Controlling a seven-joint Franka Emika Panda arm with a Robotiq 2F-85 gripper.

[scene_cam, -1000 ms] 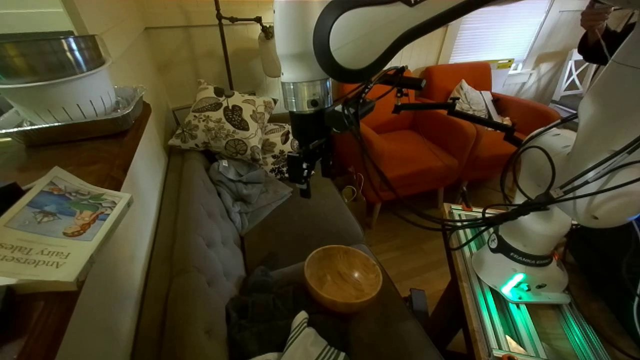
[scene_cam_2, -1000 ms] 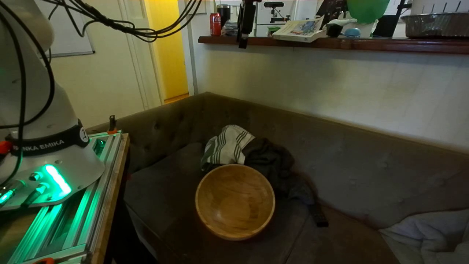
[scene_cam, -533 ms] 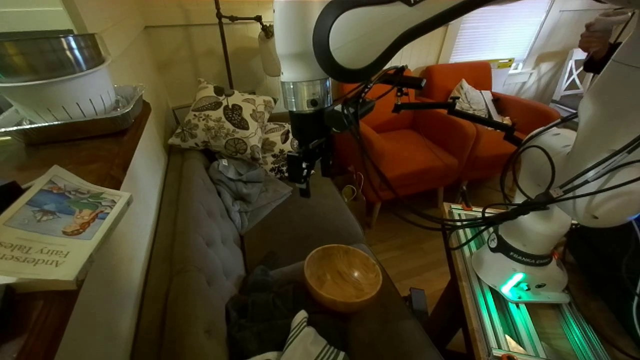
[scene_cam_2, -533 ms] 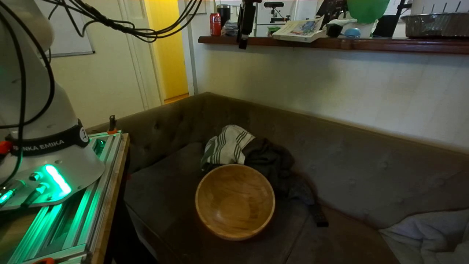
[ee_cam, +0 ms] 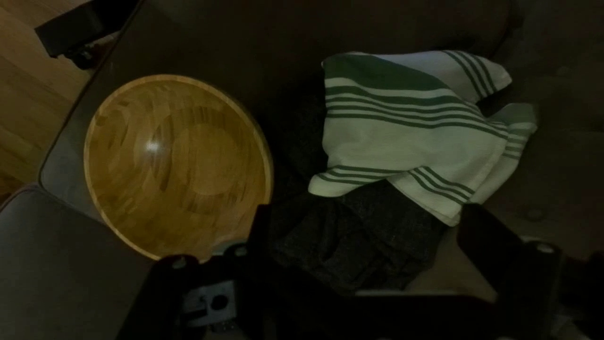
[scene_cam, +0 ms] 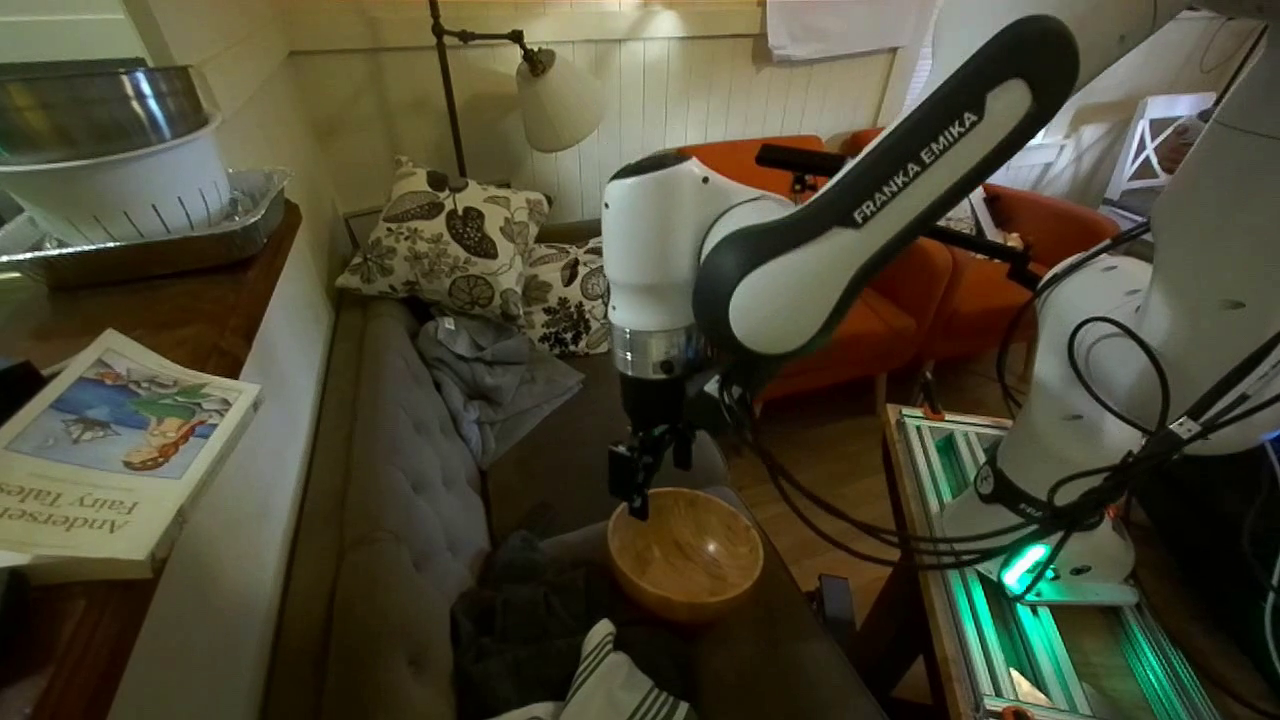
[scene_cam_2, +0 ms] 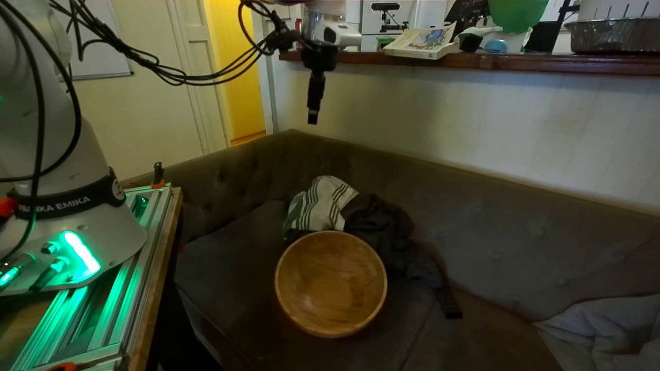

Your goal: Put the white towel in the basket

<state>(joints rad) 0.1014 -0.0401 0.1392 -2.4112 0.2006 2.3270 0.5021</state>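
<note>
Well below the wide-spread end effector (ee_cam: 364, 212), white towel (ee_cam: 401, 141), green-striped, rumpled

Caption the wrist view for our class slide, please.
Towel and dark cloth beside a bowl, open fingers in the foreground.

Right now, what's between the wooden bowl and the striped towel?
Rumpled dark cloth. The wrist view shows it between the wooden bowl and the striped towel; the gap's upper end is too dim to read.
</note>
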